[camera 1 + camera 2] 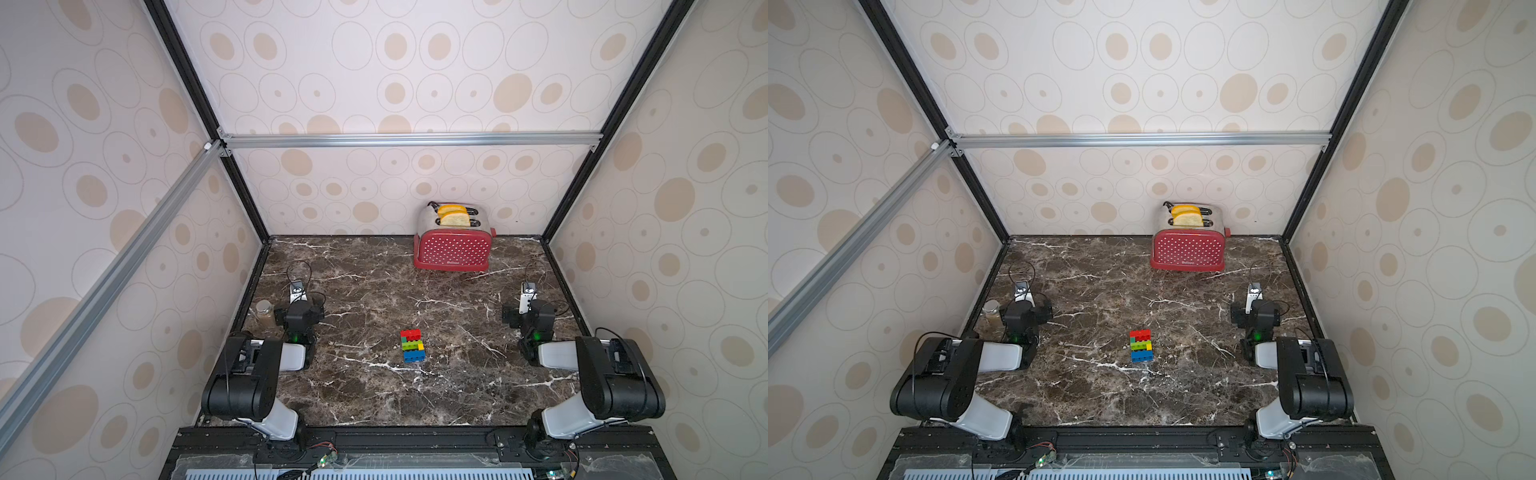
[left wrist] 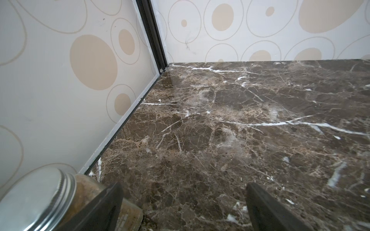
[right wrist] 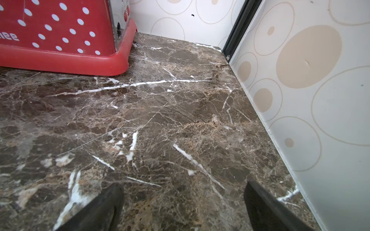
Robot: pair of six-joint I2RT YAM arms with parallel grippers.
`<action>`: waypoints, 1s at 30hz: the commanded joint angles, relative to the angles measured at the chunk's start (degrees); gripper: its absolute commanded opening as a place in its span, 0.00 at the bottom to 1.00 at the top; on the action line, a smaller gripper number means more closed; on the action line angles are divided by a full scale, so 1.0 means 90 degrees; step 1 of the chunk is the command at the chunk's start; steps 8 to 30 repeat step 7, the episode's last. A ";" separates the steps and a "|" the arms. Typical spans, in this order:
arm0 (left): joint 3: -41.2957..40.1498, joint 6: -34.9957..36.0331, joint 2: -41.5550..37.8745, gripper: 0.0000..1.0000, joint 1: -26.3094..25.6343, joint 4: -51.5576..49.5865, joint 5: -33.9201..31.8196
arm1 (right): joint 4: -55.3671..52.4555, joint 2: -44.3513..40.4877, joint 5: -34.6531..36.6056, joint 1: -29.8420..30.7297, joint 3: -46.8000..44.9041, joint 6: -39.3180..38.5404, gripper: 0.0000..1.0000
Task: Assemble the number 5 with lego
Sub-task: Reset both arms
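Note:
The lego point(image 1: 412, 345) point(image 1: 1141, 345) lies in the middle of the marble table in both top views. Its bricks are joined in rows: red at the far end, then dark green, lime, yellow and blue, making a blocky number 5. My left gripper point(image 2: 184, 186) is open over bare marble near the left wall, with nothing between its fingers point(image 2: 108, 202). My right gripper point(image 3: 184, 186) is open over bare marble near the right wall, also with nothing in it. Both arms point(image 1: 301, 313) point(image 1: 536, 311) are drawn back at the table's sides, well apart from the lego. Neither wrist view shows the lego.
A red dotted toaster point(image 1: 453, 245) point(image 3: 60, 36) with two bread slices stands at the back wall. A glass jar with a metal lid point(image 1: 264, 312) point(image 2: 40, 200) stands against the left wall, right beside my left gripper's finger. Patterned walls enclose three sides.

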 commanded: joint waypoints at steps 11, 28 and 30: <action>0.0181 0.0012 -0.0067 0.99 0.0289 -0.0271 0.0572 | -0.0052 -0.0018 -0.0030 0.0023 0.0098 -0.0033 1.00; 0.0181 0.0012 -0.0067 0.99 0.0289 -0.0271 0.0572 | -0.0052 -0.0018 -0.0030 0.0023 0.0098 -0.0033 1.00; 0.0181 0.0012 -0.0067 0.99 0.0289 -0.0271 0.0572 | -0.0052 -0.0018 -0.0030 0.0023 0.0098 -0.0033 1.00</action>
